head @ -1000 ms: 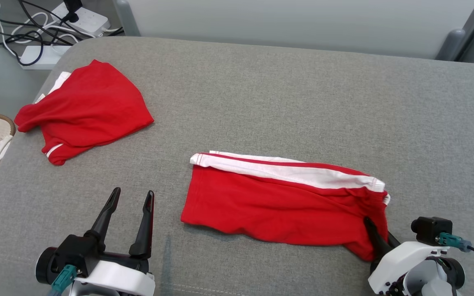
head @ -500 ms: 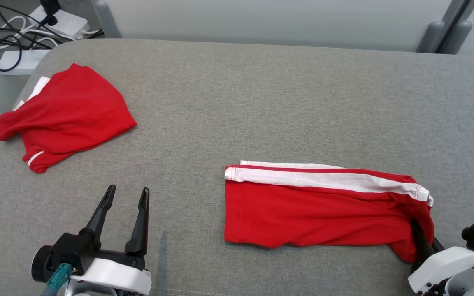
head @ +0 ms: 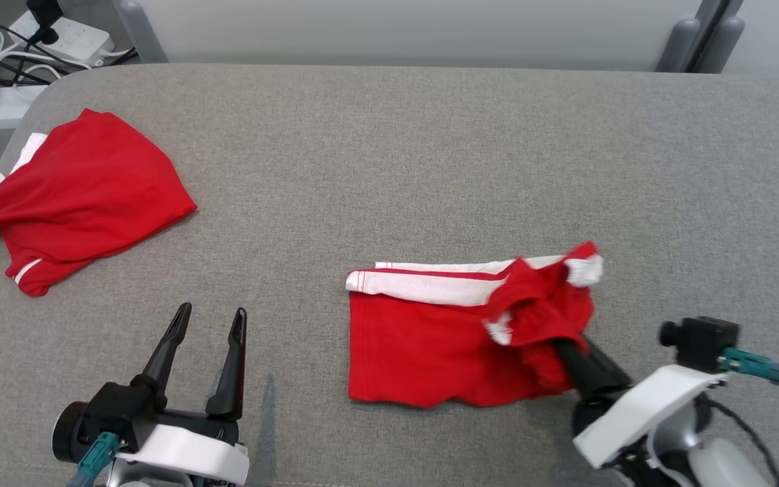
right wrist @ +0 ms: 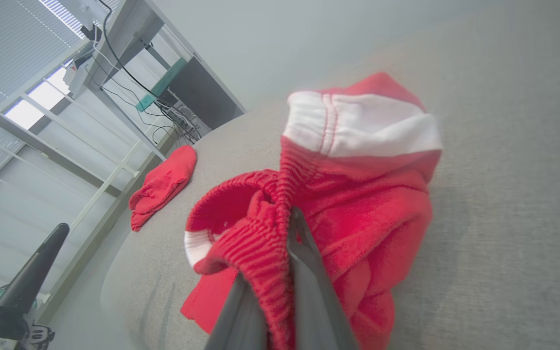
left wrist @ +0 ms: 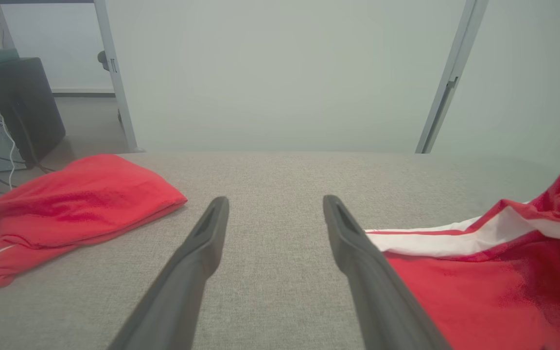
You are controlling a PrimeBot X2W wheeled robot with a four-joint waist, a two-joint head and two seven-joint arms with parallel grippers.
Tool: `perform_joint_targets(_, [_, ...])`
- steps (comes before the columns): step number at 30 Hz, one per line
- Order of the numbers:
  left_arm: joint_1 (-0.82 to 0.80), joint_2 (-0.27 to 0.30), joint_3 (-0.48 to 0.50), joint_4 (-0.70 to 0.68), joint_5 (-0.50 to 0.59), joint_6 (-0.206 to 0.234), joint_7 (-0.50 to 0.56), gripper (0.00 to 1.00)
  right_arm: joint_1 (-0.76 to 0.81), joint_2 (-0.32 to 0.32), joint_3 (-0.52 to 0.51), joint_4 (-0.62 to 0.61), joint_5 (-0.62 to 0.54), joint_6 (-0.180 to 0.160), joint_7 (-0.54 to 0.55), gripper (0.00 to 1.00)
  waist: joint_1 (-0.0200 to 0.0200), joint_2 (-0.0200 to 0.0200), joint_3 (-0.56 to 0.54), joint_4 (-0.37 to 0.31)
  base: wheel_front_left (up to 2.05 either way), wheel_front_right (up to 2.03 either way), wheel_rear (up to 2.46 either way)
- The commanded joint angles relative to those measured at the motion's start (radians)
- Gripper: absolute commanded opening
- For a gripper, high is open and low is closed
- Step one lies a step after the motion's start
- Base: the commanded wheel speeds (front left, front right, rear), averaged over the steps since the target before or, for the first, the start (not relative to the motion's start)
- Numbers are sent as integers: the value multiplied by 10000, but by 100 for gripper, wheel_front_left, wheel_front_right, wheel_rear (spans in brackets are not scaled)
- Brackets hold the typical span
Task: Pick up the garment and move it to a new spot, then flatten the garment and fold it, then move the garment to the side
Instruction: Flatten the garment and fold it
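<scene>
red ribbed waistband is being pinched between the closed fingers of the right gripper, so that one end of the garment, a pair of red shorts with a white side stripe, is being held up off the surface and curled over toward its own middle. the rest of the garment is lying flat on the grey padded surface, in front of the robot and a little to its right. the left gripper is being held fully spread and empty, low over bare surface just to the left of the garment's free end, touching nothing.

the fold is judged to be under way. only a narrow bunch of elastic is being gripped, so a slip is being risked if the end is pulled faster than the cloth can follow. since the free end is not being pinned, the whole garment may be dragged along the surface instead of doubling over, and the fold may land skewed. the bunched layers may also be set down as a lump rather than a flat edge. a second red garment is lying well apart at the far left and is not being endangered.
</scene>
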Motion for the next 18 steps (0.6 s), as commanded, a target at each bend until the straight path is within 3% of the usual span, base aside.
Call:
perform_joint_targets(1, [-492, 110, 382, -228, 111, -109, -59, 100, -78, 221, 376, -703, -25, 44, 330, 0, 0, 0, 41, 2, 0, 0, 0])
perform_joint_targets(7, [-690, 32, 312, -157, 206, -239, -59, 100, -846, 1199, 1247, -815, -467, 44, 948, 0, 0, 0, 227, 205, 0, 0, 0])
perform_joint_targets(12, [-884, -66, 159, -65, 294, -340, -59, 100, -1612, 1466, 1345, 311, -697, 44, 336, 0, 0, 0, 358, 519, 0, 0, 0])
perform_joint_targets(18, [-1084, -181, -9, 61, 377, -434, -59, 100, -2382, 1480, 2401, 1827, 183, 44, -570, 0, 0, 0, 463, 793, 0, 0, 0])
